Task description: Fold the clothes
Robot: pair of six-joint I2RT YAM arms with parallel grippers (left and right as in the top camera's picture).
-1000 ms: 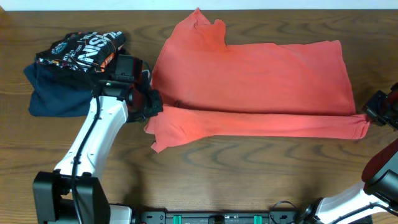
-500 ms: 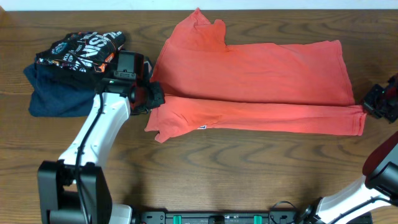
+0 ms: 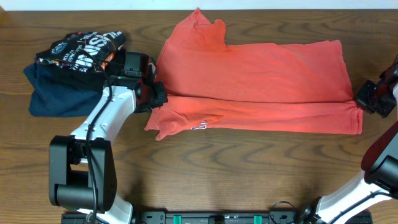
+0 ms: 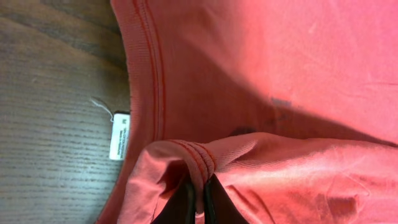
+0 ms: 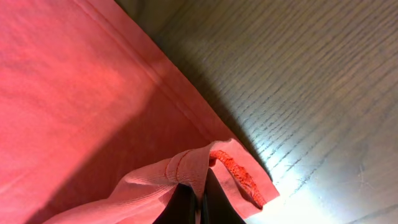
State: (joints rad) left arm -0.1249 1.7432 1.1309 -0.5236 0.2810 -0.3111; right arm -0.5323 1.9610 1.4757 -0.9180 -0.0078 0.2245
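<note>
Overhead view. The coral-red T-shirt (image 3: pixel 261 74) lies spread on the counter (image 3: pixel 217 180), reaching from the centre out to 3 o'clock. Its 6 o'clock edge is turned up over the body as a long band. The left jaws are closed on the band's end at the shirt's 9 o'clock side, and the right jaws are closed on the opposite end at 3 o'clock. A black printed shirt (image 3: pixel 81 50) rests on a navy garment (image 3: pixel 56 96) at 10 o'clock, near the T-shirt. The T-shirt's lettering shows only as a sliver under the band, too small to read, and the right arm (image 3: pixel 382 168) is cut off by the frame.

Left wrist view. The left jaws, at 6 o'clock, are pressed shut on a bunched fold of stitched edge. The ribbed collar (image 4: pixel 146 62) runs from 12 toward 6 o'clock, with a white label (image 4: pixel 119 135) at 9 o'clock over bare wood. How many layers sit inside the pinch cannot be told. The cloth looks light, thin and limp. It would probably sag between two grips and hold no crease unaided.

Right wrist view. The right jaws, at 6 o'clock, are shut on the hem corner (image 5: pixel 233 168), with bare counter from 1 to 4 o'clock. Doubled, stitched hems probably offer the firmest bite. Glare at 5 o'clock washes out the wood grain.
</note>
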